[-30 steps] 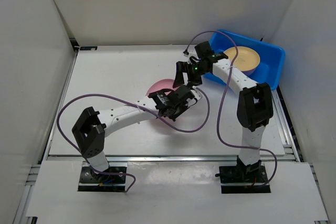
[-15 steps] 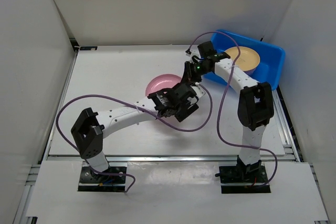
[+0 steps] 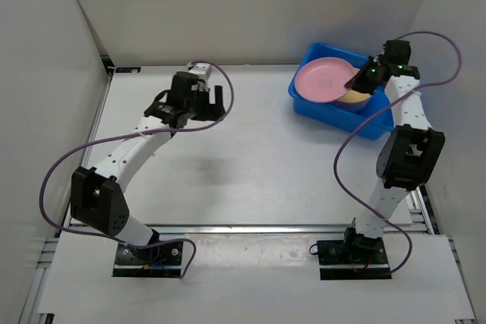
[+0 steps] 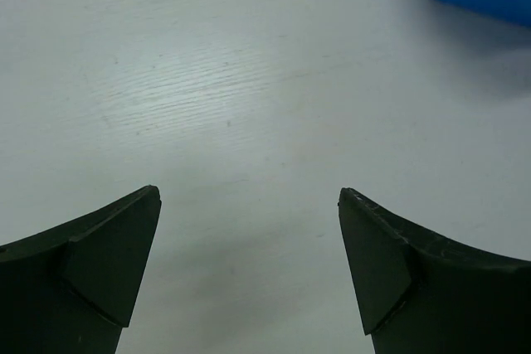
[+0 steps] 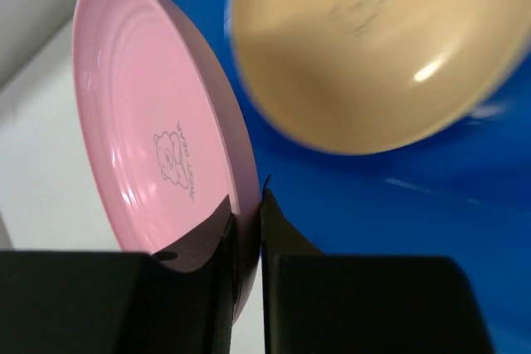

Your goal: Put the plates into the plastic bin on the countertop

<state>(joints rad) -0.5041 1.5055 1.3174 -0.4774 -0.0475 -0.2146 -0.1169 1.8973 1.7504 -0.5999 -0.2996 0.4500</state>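
From above, the pink plate (image 3: 325, 81) we saw mid-frame now hangs over the plastic bin (image 3: 377, 125), upper right — handed over. Left wrist: left gripper (image 4: 249, 205) spread wide, empty. Right wrist: right gripper (image 5: 246, 209) pinches its rim — release remains.

Matte white countertop (image 3: 250, 165), blue plastic bin (image 3: 323, 109) on it — far right corner

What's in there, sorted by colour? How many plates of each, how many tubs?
pink plate: 1
yellow plate: 1
plate under the yellow one: 1
blue bin: 1
Total: 4
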